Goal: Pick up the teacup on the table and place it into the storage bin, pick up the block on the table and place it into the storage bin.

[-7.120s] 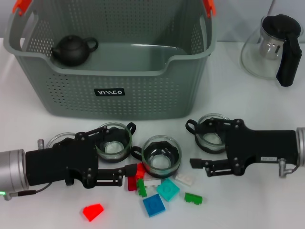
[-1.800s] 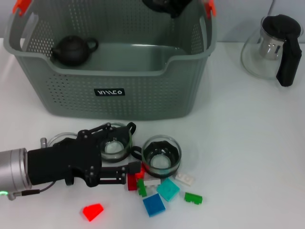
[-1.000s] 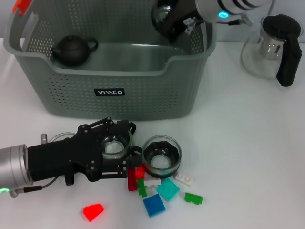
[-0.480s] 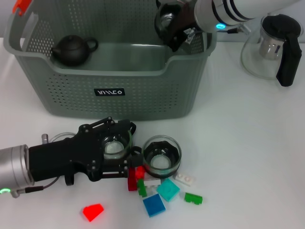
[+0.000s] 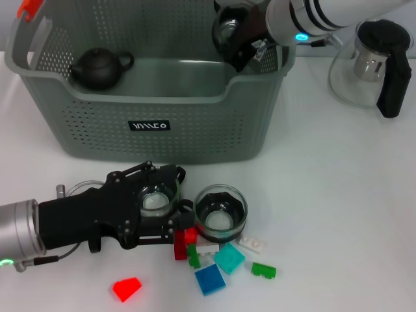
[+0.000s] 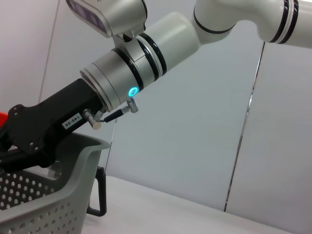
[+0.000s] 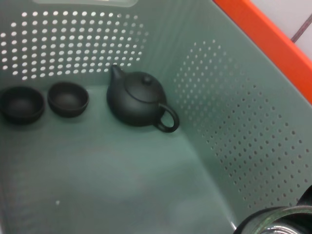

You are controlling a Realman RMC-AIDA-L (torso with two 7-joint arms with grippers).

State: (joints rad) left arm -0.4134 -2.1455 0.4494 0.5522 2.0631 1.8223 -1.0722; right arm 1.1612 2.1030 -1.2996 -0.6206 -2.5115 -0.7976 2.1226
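My right gripper (image 5: 239,40) is shut on a glass teacup (image 5: 227,26) and holds it over the back right corner of the grey storage bin (image 5: 149,123). The cup's rim shows in the right wrist view (image 7: 280,219), above the bin's floor. My left gripper (image 5: 162,214) is held above the table in front of the bin, open, with its fingers on either side of a second glass teacup (image 5: 156,196). A third teacup (image 5: 221,211) stands just to its right. A red block (image 5: 184,242) lies at the left gripper's lower fingertip.
A black teapot (image 5: 101,67) and two small black cups (image 7: 68,99) sit in the bin. Several coloured blocks (image 5: 227,259) lie below the teacups, with a red wedge (image 5: 127,288) apart. A glass pitcher (image 5: 374,65) stands at the back right.
My right arm has brought the teacup up from the table to over the bin's back right corner. The left gripper has barely shifted beside its teacup.
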